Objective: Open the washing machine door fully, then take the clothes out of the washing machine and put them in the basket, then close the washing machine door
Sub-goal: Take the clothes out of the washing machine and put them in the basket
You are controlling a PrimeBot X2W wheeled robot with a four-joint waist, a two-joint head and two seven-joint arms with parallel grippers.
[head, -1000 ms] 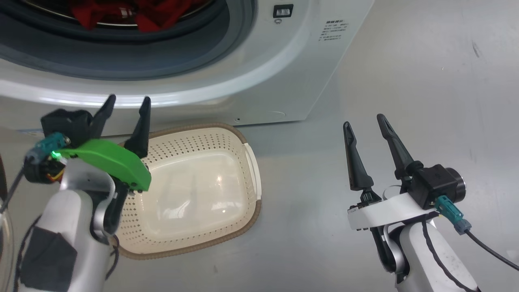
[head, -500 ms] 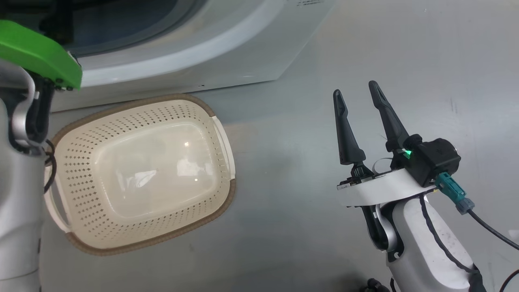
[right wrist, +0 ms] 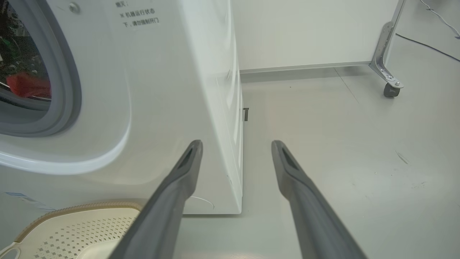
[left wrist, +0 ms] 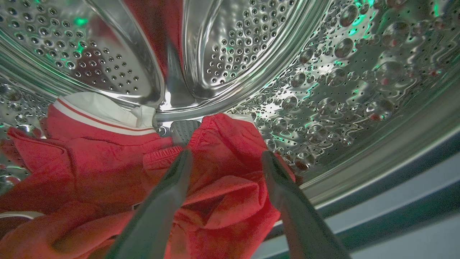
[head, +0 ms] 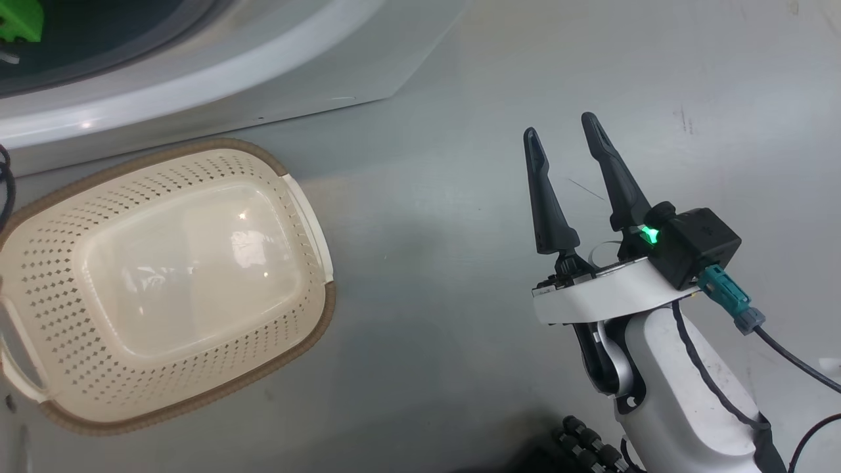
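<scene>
Two labels on the washing machine (right wrist: 161, 90): Chinese print (right wrist: 138, 16) high on the front panel, too small to read reliably, and a blue sticker (right wrist: 16, 194) low down, unreadable. The basket (head: 327, 305) sits on the floor (head: 427, 197) just in front of the machine. The clothes (left wrist: 90, 169) lie at the bottom of the steel drum (left wrist: 341, 72), red with white trim. Left gripper (left wrist: 226, 154) is inside the drum, fingers spread either side of a red fold. Right gripper (head: 559, 125) is spread over the floor, gripping nothing. Versus a second ago: head camera swung, so machine and basket sit further left in frame. The left arm went from beside the basket into the drum, and its green cover (head: 20, 16) is now at the top-left corner.
</scene>
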